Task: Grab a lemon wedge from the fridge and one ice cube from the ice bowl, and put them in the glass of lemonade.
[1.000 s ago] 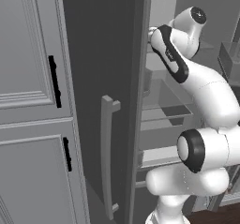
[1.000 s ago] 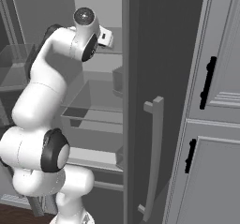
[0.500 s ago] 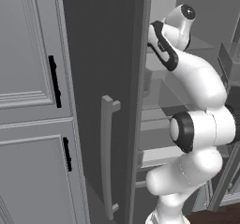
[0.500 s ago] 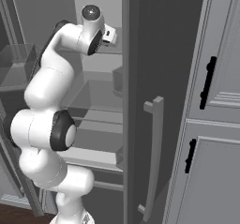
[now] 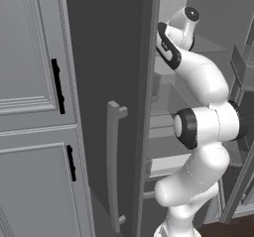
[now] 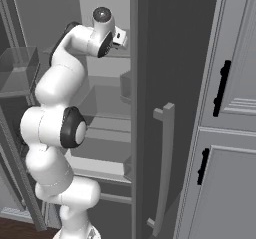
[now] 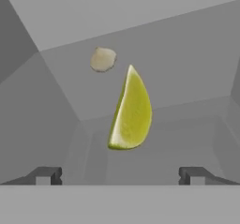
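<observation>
- Lemon wedge [image 7: 131, 110] handling: we judge it light, soft and wet-skinned, so it is likely to slip or squash under a hard pinch.
- Tool [image 7: 119, 175]: in the hand view we see its two dark fingertips [image 7: 46, 175] set wide apart at the bottom, jaws fully spread, with nothing between them.
- Position of the wedge: it lies ahead of the tool, roughly centred between the tips and apart from both, on a pale grey shelf [image 7: 178, 73] inside the fridge [image 6: 145, 83].
- Orientation: the wedge stands on edge in the hand view, its pointed end toward the top and its curved rind toward the right.
- Hold point: we recommend closing across the thick middle, one pad on each flat cut face, not on the tapered tip, where the pads would slide off.
- Neighbouring item: a small beige lump [image 7: 102, 59] sits just beyond the pointed end; we cannot tell what it is.
- Arm [image 5: 198, 82]: in both base views it reaches past the open door edge into the upper fridge compartment.
</observation>
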Available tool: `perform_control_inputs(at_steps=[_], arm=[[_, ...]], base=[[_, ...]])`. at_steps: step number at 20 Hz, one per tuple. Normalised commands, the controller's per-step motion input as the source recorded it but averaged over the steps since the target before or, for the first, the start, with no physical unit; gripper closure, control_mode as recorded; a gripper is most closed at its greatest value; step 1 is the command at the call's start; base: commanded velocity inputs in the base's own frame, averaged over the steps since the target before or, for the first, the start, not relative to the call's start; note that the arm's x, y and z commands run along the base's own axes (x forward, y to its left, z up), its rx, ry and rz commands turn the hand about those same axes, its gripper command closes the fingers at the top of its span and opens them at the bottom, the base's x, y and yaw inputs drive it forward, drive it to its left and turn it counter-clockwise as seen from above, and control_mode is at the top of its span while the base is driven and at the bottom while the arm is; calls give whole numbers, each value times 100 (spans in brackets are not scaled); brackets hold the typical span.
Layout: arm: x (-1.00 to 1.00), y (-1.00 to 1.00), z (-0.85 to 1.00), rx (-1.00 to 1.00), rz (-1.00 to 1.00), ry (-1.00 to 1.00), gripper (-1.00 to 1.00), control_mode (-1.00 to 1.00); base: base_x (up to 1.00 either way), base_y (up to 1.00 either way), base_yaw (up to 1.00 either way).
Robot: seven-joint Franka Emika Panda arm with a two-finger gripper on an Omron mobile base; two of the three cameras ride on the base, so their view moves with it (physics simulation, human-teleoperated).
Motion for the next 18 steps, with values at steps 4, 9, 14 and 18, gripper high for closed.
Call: perform_control_inputs(at_steps=[4,9,14,18], arm=[[39,0,-11,0,0,0,-100,-100],[40,0,-5,0,0,1,-100,-100],[44,0,-6,0,0,2,-100,-100],[30,0,-7,0,0,3,-100,-100]], base=[[0,0,0],[0,0,0],[0,0,0],[0,0,0]])
